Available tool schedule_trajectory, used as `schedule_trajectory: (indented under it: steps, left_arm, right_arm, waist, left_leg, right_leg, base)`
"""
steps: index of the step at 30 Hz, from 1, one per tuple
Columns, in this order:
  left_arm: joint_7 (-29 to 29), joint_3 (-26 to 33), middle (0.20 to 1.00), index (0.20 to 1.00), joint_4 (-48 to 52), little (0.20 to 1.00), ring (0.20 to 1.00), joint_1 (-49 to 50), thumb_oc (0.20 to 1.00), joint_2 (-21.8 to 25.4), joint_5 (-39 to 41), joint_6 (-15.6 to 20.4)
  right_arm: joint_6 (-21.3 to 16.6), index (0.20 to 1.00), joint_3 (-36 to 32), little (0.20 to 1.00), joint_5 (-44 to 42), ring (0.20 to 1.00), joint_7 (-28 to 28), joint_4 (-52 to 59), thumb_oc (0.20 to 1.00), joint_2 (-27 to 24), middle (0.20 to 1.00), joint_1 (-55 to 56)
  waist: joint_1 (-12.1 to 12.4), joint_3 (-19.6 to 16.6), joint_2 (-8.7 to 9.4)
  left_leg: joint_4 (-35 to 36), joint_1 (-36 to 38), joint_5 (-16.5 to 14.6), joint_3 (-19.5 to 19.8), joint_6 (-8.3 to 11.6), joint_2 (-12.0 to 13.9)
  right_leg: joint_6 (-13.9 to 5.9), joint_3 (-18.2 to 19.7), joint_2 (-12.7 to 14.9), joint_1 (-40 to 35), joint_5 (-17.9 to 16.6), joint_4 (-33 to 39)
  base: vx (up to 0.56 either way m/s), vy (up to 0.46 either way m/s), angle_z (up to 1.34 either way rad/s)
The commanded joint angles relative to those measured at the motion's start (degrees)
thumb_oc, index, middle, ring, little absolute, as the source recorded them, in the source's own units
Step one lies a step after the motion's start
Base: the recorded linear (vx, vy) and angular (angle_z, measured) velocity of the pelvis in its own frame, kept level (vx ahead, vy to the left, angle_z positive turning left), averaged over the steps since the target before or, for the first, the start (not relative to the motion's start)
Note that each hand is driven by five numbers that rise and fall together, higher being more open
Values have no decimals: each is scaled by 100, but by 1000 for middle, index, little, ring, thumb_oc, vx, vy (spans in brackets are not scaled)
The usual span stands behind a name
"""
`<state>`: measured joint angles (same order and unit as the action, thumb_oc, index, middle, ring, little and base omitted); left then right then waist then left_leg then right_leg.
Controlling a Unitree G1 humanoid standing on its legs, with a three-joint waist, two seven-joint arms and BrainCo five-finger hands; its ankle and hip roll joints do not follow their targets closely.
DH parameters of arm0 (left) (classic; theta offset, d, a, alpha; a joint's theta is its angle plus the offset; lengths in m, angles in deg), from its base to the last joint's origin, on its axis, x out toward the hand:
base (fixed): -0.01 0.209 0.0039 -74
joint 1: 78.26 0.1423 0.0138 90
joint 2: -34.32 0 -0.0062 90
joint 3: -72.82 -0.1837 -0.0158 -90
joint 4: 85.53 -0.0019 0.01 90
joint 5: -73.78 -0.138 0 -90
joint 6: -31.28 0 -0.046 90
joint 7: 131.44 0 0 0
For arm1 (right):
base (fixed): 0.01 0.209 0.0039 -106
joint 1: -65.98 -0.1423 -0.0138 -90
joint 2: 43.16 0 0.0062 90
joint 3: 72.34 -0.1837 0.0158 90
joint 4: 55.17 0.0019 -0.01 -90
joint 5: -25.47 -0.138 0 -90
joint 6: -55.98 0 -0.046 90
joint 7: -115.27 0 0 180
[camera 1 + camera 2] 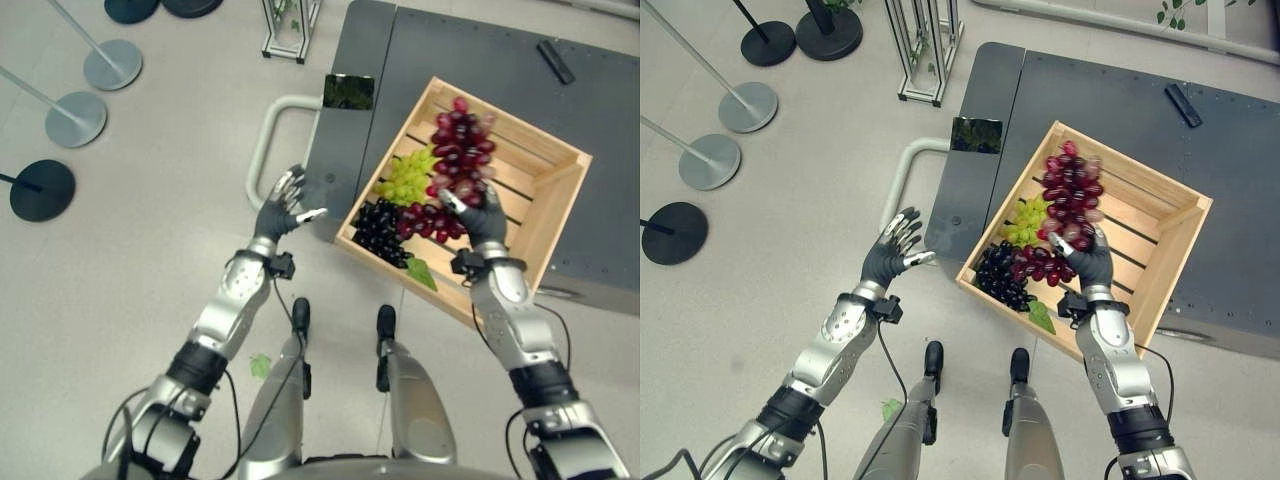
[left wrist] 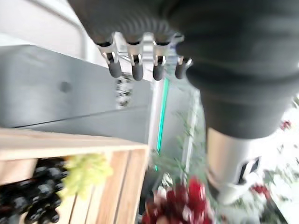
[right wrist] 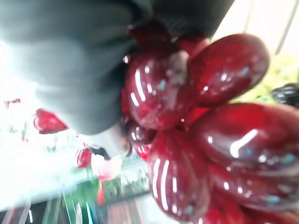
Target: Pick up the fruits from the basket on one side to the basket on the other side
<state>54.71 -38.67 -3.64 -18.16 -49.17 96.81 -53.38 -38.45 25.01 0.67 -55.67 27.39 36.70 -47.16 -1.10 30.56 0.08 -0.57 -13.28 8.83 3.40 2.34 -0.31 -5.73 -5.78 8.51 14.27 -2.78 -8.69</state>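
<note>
A bunch of red grapes (image 1: 1070, 190) is held up above the wooden crate (image 1: 1160, 245) right of centre, which holds green grapes (image 1: 1028, 218) and black grapes (image 1: 1002, 272). The right hand (image 1: 1090, 255) is curled round the red bunch. The left hand (image 1: 890, 252), fingers spread, is held left of the grey desk (image 1: 1240, 160).

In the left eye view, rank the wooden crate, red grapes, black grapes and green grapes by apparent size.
1. Wooden crate, by far the largest.
2. Red grapes, a long cluster with the right hand at its near end.
3. Black grapes and green grapes look about alike, so no ranking between them.
</note>
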Motion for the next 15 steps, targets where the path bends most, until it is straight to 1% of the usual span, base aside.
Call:
schedule_trajectory:
  steps: [1, 5, 8, 11, 13, 15]
  left_arm:
    - [-45, -279, 1000, 1000, -80, 1000, 1000, -149, 1000, -6, -545, 217]
    - [-55, -573, 1000, 1000, -232, 1000, 1000, -356, 1000, -80, -639, 244]
    - [-77, -676, 1000, 1000, -221, 1000, 1000, -387, 1000, -122, -660, 250]
    - [-80, -846, 1000, 1000, -280, 1000, 1000, -419, 1000, -245, -746, 258]
    - [-81, -893, 1000, 1000, -320, 1000, 1000, -396, 1000, -343, -705, 242]
    - [-93, -933, 1000, 1000, -427, 1000, 1000, -337, 1000, -470, -496, 219]
  right_arm:
    - [-237, 200, 151, 200, 232, 200, -104, -16, 200, -132, 200, -532]
    - [-193, 200, 544, 200, 138, 200, -157, -444, 200, -46, 200, -946]
    - [-173, 200, 686, 200, 146, 200, -193, -525, 200, 15, 200, -1049]
    - [-142, 200, 918, 200, 218, 200, -214, -742, 200, 201, 200, -1207]
    - [-115, 200, 981, 200, 298, 200, -212, -778, 200, 290, 200, -1242]
    - [-94, 200, 1019, 200, 344, 200, -227, -724, 200, 378, 200, -1225]
  waist:
    - [-66, -856, 287]
    - [-21, -949, 303]
    - [0, -984, 309]
    - [33, -1056, 314]
    - [50, -1088, 315]
    - [62, -1101, 313]
  left_leg:
    - [-474, -84, -936, -103, 69, -104]
    - [-460, -50, -943, -93, 74, -105]
    - [-455, -31, -949, -86, 71, -110]
    - [-465, -9, -974, -72, 58, -135]
    - [-460, 1, -983, -52, 51, -139]
    - [-469, 3, -986, -41, 43, -148]
  right_leg:
    - [-387, 49, 460, -13, 695, -432]
    - [-389, 22, 471, -43, 696, -441]
    - [-394, 8, 472, -79, 700, -435]
    - [-390, -16, 484, -114, 709, -440]
    - [-397, -33, 497, -128, 711, -442]
    - [-401, -56, 511, -150, 717, -449]
  base:
    - [0, 0, 0]
    - [0, 0, 0]
    - [10, 1, 2]
    - [19, 9, 4]
    - [14, 5, 5]
    - [9, 6, 7]
